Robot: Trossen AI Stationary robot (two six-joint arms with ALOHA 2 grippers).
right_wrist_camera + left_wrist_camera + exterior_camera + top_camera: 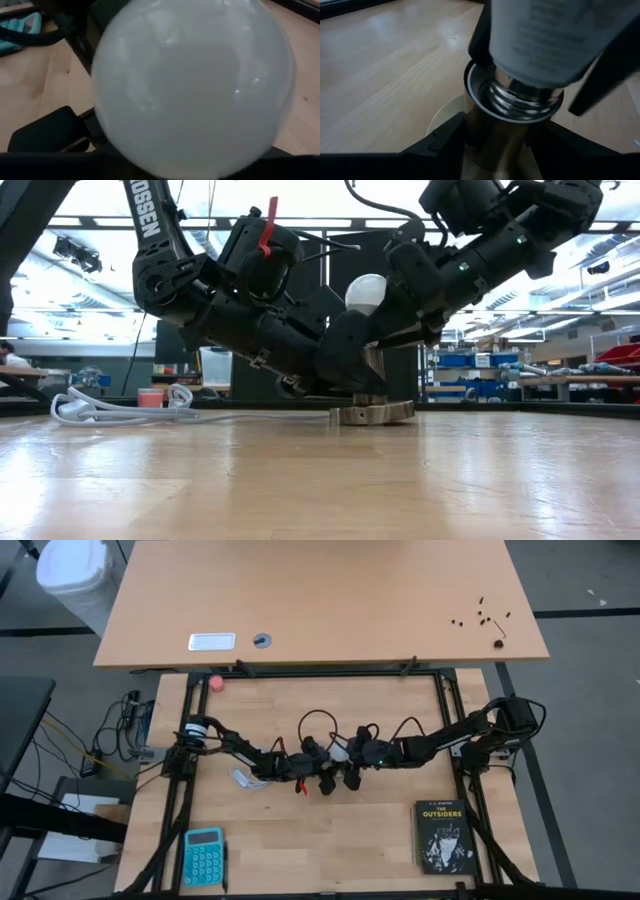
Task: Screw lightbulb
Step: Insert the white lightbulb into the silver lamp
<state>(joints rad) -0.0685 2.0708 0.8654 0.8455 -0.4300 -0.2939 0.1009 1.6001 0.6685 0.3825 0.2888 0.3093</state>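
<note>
Right tool [400,305] opens around lightbulb [366,292]; left tool [490,145] clamps socket [485,107]; mid-table, edges far.

place: robotics lab or workshop | evidence: black frame [445,720] bolted round a wooden counter [330,830], loose cables [110,745] on grey floor, second desk [330,600] behind | background: shelves with blue bins [465,360], ceiling strip lights [120,242], open hall

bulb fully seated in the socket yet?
No: in the left wrist view the bulb's screw threads still show above the socket rim.
</note>
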